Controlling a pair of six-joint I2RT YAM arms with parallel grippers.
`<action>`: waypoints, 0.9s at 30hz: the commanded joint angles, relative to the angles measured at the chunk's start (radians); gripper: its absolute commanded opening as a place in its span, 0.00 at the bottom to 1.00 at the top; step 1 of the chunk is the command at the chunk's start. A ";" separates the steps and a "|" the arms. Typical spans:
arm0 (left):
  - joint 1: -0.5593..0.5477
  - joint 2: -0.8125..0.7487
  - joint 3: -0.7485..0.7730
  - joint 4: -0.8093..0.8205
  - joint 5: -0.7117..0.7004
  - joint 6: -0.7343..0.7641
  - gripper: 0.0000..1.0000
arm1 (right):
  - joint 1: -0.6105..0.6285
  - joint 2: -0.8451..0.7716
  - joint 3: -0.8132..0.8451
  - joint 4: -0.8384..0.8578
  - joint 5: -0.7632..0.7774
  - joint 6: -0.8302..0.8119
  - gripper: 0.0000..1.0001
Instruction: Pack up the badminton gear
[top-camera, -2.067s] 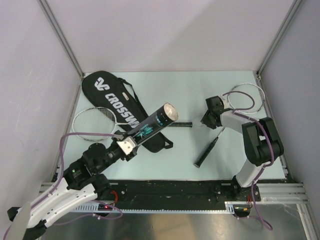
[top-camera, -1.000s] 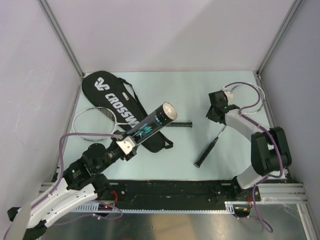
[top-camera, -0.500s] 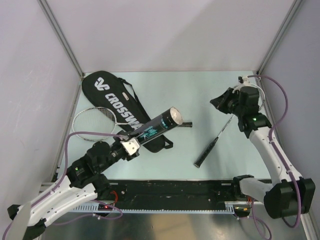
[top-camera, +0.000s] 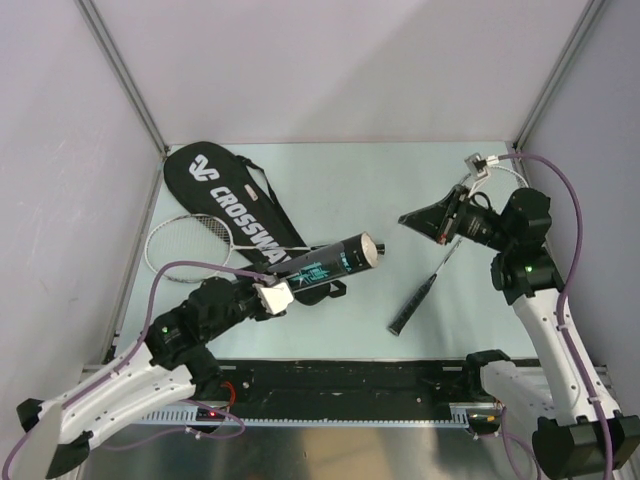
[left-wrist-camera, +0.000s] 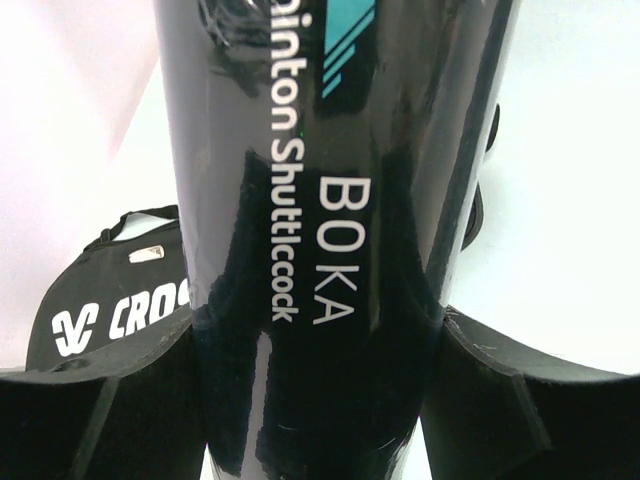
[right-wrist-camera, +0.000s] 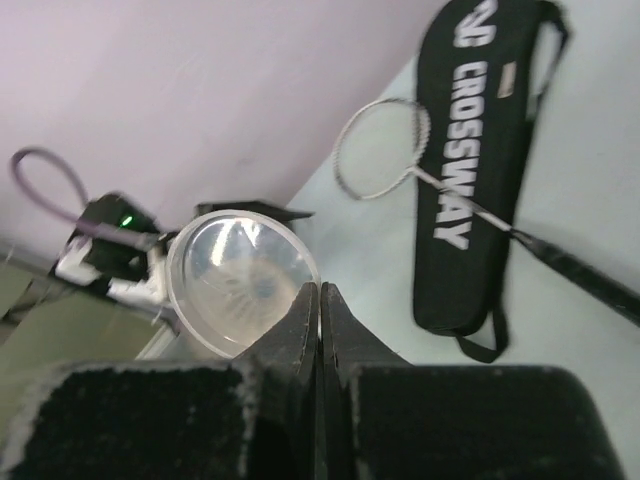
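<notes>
My left gripper (top-camera: 270, 297) is shut on the dark teal-printed tube (top-camera: 325, 266) and holds it low over the bag, open end to the right. In the left wrist view the tube (left-wrist-camera: 330, 180) fills the space between the fingers (left-wrist-camera: 500, 400). The clear cap shows in the right wrist view. My right gripper (top-camera: 403, 218) is shut on the tube's clear round cap, pointing left, just right of the open end. The black CROSSWAY bag (top-camera: 235, 205) lies at the back left. One racket (top-camera: 185, 245) lies beside it. The other racket's handle (top-camera: 405, 313) lies front right.
The second racket's head is mostly hidden under my right arm (top-camera: 520, 260). Grey walls and metal posts close in the mat (top-camera: 350, 180) on the left, back and right. A black rail (top-camera: 340, 380) runs along the near edge.
My left arm has swung the tube rightwards and lower, more level. My right arm has lifted from beside the right racket's head and turned to point left at the tube's open end.
</notes>
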 joint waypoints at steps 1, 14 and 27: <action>-0.001 0.028 0.057 0.059 0.022 0.040 0.49 | 0.086 -0.040 -0.010 0.073 -0.111 0.018 0.00; 0.001 -0.009 0.033 0.061 0.051 0.032 0.49 | 0.187 -0.091 -0.014 -0.107 -0.017 -0.081 0.00; 0.001 -0.019 0.029 0.063 0.058 0.037 0.49 | 0.238 -0.051 -0.014 -0.138 0.026 -0.098 0.00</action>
